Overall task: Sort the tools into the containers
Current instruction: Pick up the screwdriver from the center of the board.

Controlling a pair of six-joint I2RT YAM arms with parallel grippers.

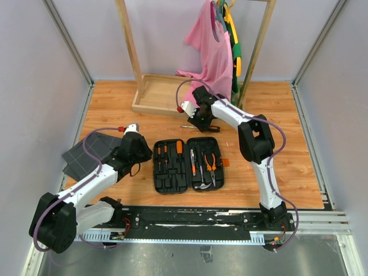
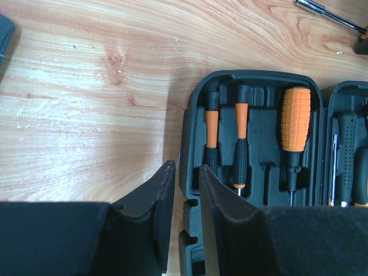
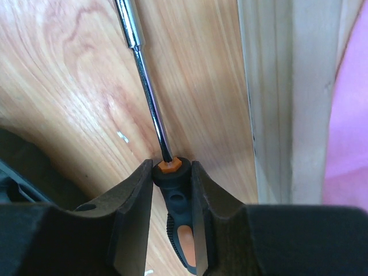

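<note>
**Right gripper (image 3: pixel 172 167) clamps loose screwdriver (image 3: pixel 152 109) beyond the open tool case (image 1: pixel 171 184)**

Both fingers of the right gripper press against the sides of the screwdriver's black-and-orange handle, just behind its orange collar. The steel shaft runs out ahead of the fingertips and lies flat on the wooden table (image 1: pixel 115 109). From above, this screwdriver sits on the far side of the case, shaft pointing left, just beside the near edge of the wooden rack base (image 1: pixel 150 96). A pink garment (image 1: pixel 210 54) hangs over that base.

The tool case lies open near the middle of the table, its two halves side by side. Its left half holds two slim screwdrivers (image 2: pixel 211 135) and a stubby orange-handled screwdriver (image 2: pixel 295 121), each in a moulded slot. Its right half holds the pliers (image 1: pixel 211 163) among other tools.

The left gripper (image 2: pixel 187 169) sits at the case's left edge. Its fingers are only narrowly apart, and the case's left rim shows in the gap between them. They do not pinch that rim. A dark grey fabric (image 1: pixel 86 155) lies on the table to the left.
</note>
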